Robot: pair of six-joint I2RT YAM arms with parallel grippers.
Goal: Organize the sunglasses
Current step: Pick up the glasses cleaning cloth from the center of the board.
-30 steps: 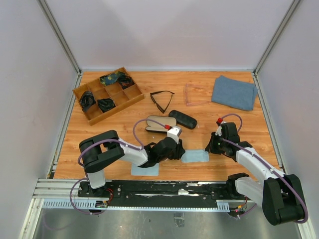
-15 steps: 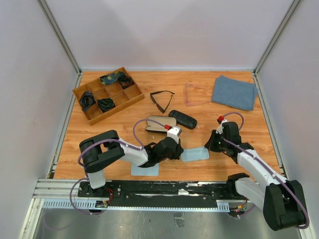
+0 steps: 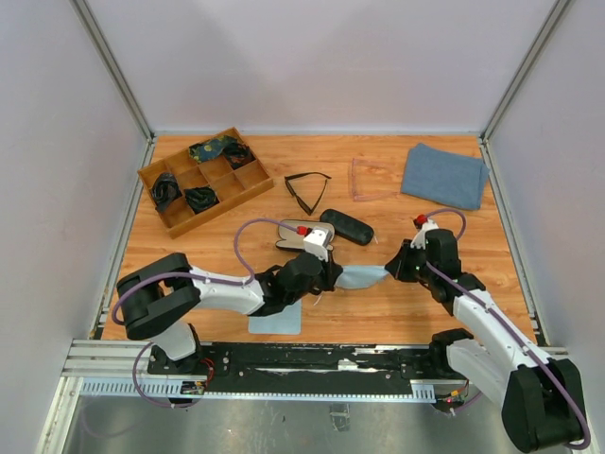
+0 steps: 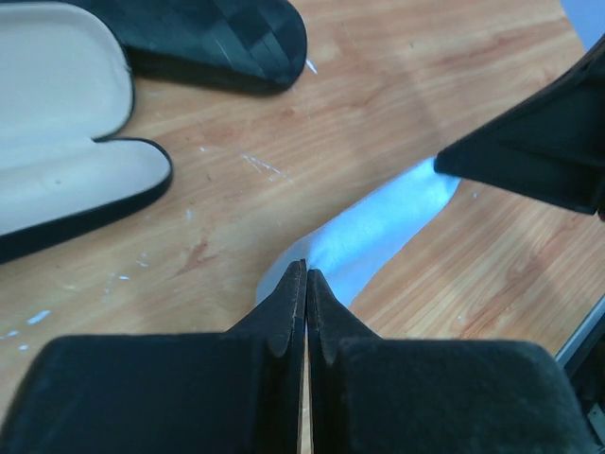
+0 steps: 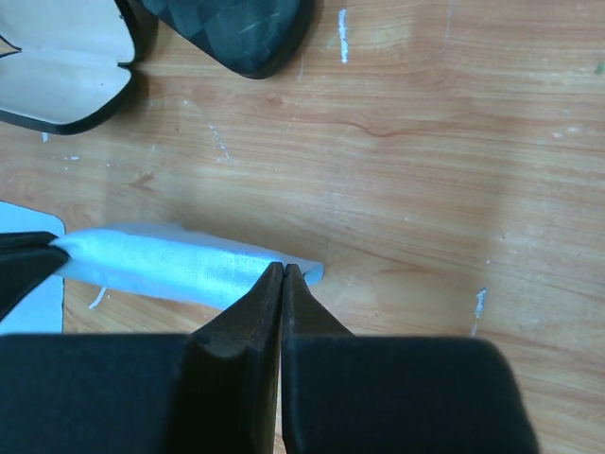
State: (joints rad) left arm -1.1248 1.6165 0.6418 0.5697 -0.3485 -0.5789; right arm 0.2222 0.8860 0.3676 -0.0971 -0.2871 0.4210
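The sunglasses lie at the back of the table. The black pair (image 3: 305,189) is left of the pale pinkish pair (image 3: 371,180), and neither gripper is near them. A small light blue cloth (image 3: 362,276) hangs stretched between both grippers. My left gripper (image 3: 333,274) is shut on its left end (image 4: 306,270), and my right gripper (image 3: 397,269) is shut on its right end (image 5: 283,270). The cloth (image 4: 378,232) runs from my left fingertips to the right gripper's fingers (image 4: 539,161). In the right wrist view the cloth (image 5: 170,265) sags above the wood.
An open black case (image 3: 298,234) with a pale lining and a closed black case (image 3: 346,226) lie just behind the cloth. A second light blue cloth (image 3: 276,322) lies near the front edge. A wooden divided tray (image 3: 170,213) stands back left, and a folded blue towel (image 3: 444,175) back right.
My left gripper has shut on the cloth's left end. Both grippers have risen and moved away from the bases, lifting the cloth off the table and stretching it between them.
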